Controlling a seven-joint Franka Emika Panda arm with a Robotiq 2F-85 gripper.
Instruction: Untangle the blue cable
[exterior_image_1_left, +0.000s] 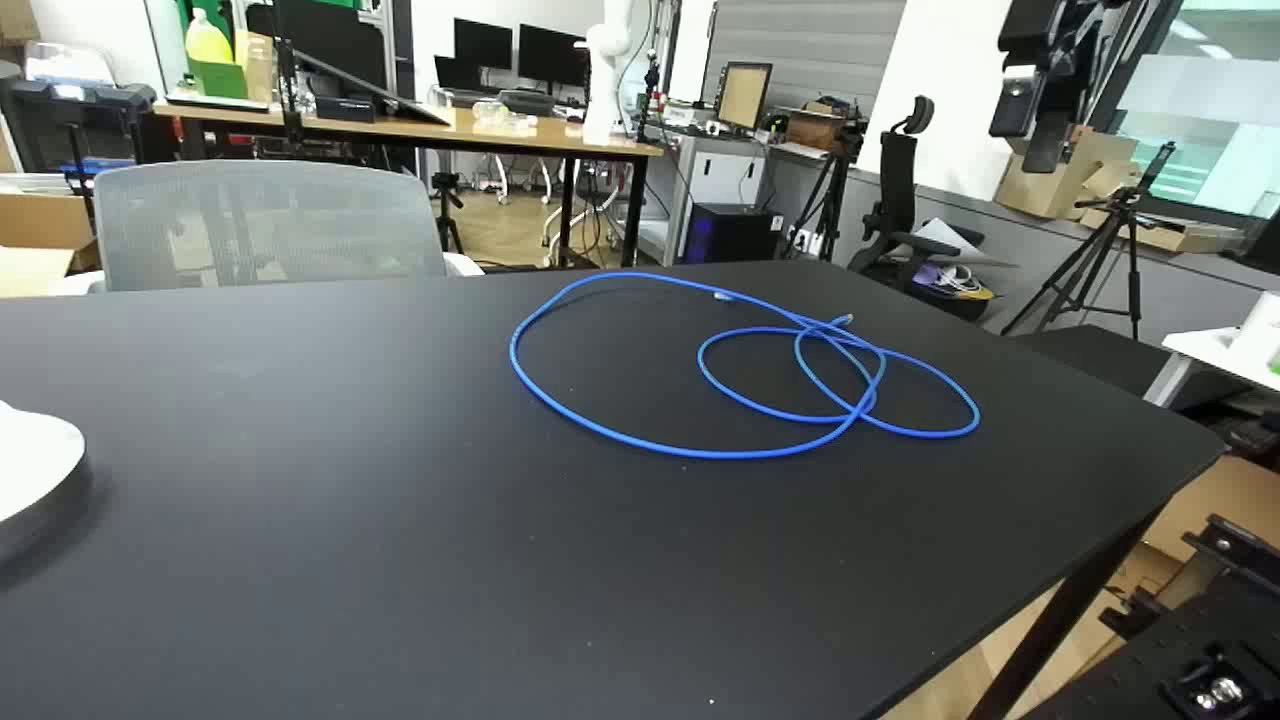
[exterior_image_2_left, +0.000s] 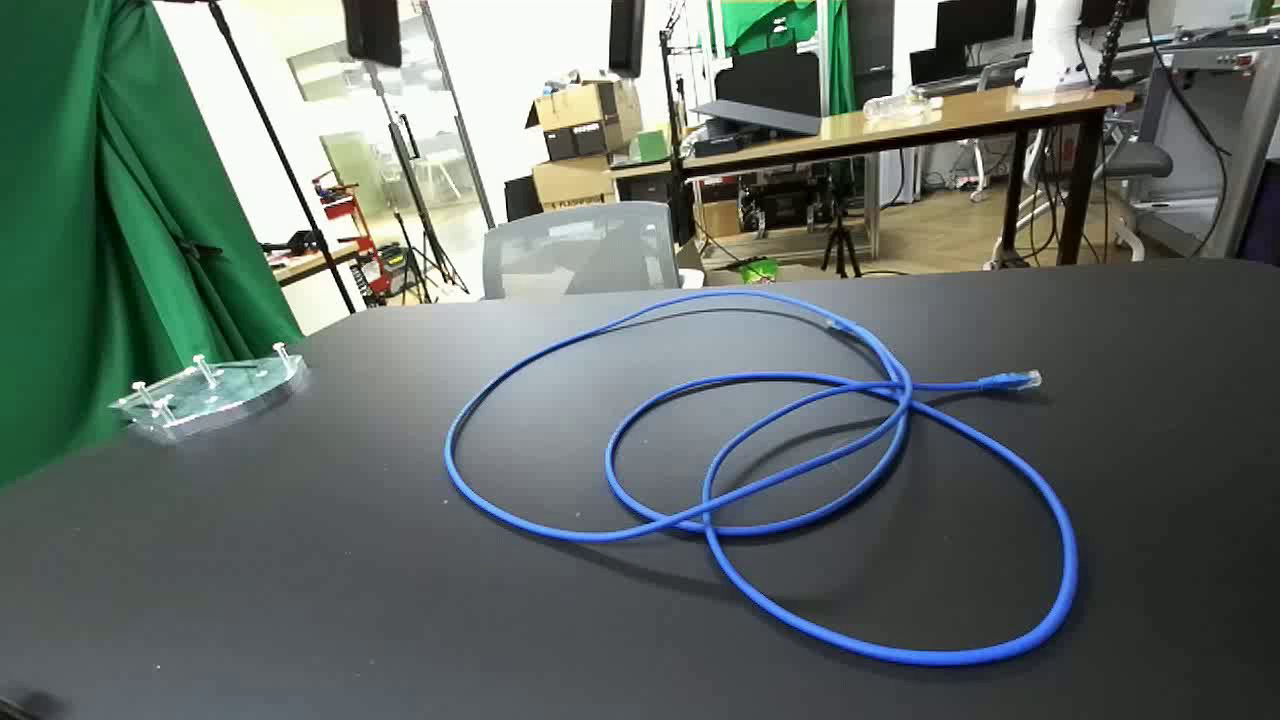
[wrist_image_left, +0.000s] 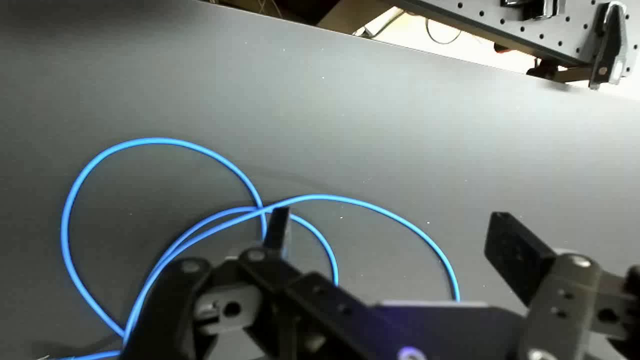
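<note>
The blue cable (exterior_image_2_left: 745, 530) lies slack on the black table (exterior_image_2_left: 400, 600), its large loops crossing one another; untangling is judged incomplete. One connector (exterior_image_2_left: 1018, 380) projects outside the loops, likely a convenient end to draw back through the crossings. The gripper (wrist_image_left: 392, 237) is positioned above the table, jaws spread wide and grasping nothing, presumably to leave room for selecting a strand. The cable jacket is smooth and round; the connector is translucent; the table surface is flat and matte. Beyond the table stands a grey mesh-backed chair (exterior_image_2_left: 580, 250).
</note>
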